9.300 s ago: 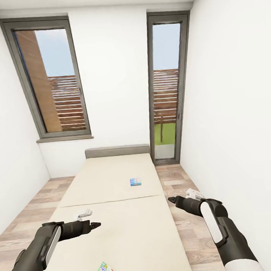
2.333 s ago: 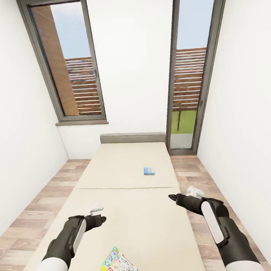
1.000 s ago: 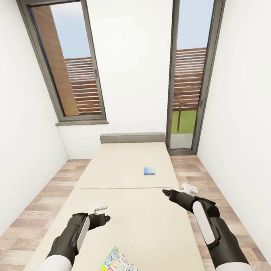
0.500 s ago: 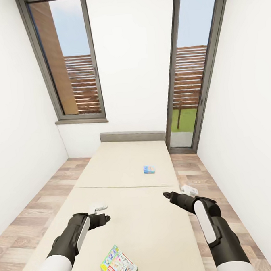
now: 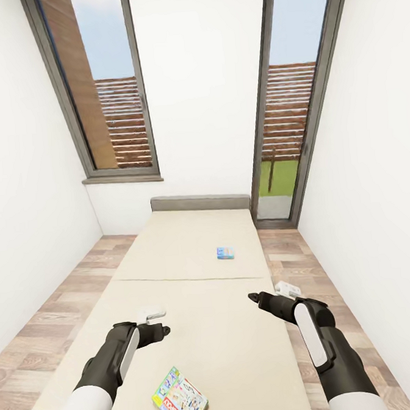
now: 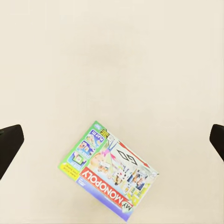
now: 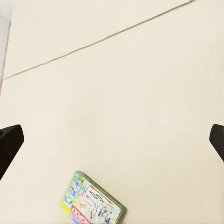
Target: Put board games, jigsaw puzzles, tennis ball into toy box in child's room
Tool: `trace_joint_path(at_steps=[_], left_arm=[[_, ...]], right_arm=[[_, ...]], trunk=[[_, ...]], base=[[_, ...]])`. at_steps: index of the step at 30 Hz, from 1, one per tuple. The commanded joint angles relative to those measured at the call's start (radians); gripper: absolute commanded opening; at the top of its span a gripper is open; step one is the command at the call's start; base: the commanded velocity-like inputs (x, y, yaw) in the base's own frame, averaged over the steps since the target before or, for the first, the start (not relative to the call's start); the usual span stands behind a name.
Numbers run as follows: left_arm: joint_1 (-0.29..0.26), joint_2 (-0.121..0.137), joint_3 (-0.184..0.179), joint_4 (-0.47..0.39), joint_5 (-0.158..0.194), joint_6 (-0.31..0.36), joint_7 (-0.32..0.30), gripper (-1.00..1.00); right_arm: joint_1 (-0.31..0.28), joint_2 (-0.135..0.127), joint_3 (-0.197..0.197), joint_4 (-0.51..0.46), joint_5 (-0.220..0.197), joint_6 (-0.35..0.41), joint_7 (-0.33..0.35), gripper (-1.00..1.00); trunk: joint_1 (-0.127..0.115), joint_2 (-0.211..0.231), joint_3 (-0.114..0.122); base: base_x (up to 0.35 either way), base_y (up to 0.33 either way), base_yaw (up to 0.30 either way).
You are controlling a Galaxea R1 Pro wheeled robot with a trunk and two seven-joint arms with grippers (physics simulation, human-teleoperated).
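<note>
Two board games lie on the cream bed (image 5: 209,345). The larger, a green and red Monopoly box (image 5: 180,404), sits near the bed's foot, just to the right of my left arm. The small blue box (image 5: 225,252) lies on the far section, towards the headboard (image 5: 200,202). My left gripper (image 5: 162,330) hovers open above the mattress, with the Monopoly box (image 6: 109,171) below and between its fingers (image 6: 9,144). My right gripper (image 5: 254,297) is open over the bed's right side, and the Monopoly box (image 7: 92,201) also lies in its wrist view. Neither gripper holds anything.
White walls close in on both sides, with wood-plank floor (image 5: 43,338) in narrow strips along the bed. Two tall grey-framed windows (image 5: 108,89) (image 5: 289,101) stand in the far wall behind the headboard.
The head view has crept forward and tilted a little, so the Monopoly box shows in full. Both arms keep nearly the same pose, grippers open.
</note>
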Motion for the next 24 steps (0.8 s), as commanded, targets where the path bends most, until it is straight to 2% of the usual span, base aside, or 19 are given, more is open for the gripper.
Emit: trace_joint_path(at_steps=[1,6,9,11,14,18,24], left_arm=[[-0.001,-0.001,0.005,-0.001,0.000,0.006,-0.004,1.00],[-0.001,-0.001,0.005,0.001,0.000,0.005,-0.005,1.00],[-0.001,-0.002,0.000,0.024,-0.001,0.003,-0.005,1.00],[-0.001,-0.002,-0.019,0.042,-0.002,-0.002,-0.004,1.00],[-0.001,-0.003,-0.058,0.051,-0.002,-0.005,-0.004,1.00],[-0.001,-0.004,-0.082,0.054,-0.001,-0.008,-0.004,1.00],[-0.001,-0.005,-0.090,0.057,-0.001,-0.021,-0.004,1.00]], right_arm=[[-0.001,0.001,-0.003,-0.001,-0.004,0.005,-0.001,1.00],[-0.004,0.002,-0.003,-0.003,-0.003,0.039,-0.001,1.00],[-0.007,0.002,-0.003,-0.011,-0.008,0.114,0.000,1.00],[-0.008,0.002,-0.003,-0.021,-0.011,0.172,0.002,1.00],[-0.008,0.002,-0.003,-0.052,-0.013,0.210,0.004,1.00],[-0.009,0.002,-0.003,-0.070,-0.015,0.224,0.005,1.00],[-0.009,0.001,-0.003,-0.075,-0.016,0.227,0.006,1.00]], trunk=[[0.001,-0.002,-0.004],[0.001,-0.002,-0.012],[0.001,-0.002,-0.017],[0.001,-0.002,-0.020],[0.001,-0.002,-0.025],[0.001,-0.002,-0.032],[0.001,-0.002,-0.041]], base=[[0.000,0.000,0.002],[0.000,0.000,0.001],[0.000,0.000,0.000],[0.000,0.000,0.000],[0.000,0.000,0.000],[0.000,0.000,0.000],[0.000,0.000,0.000]])
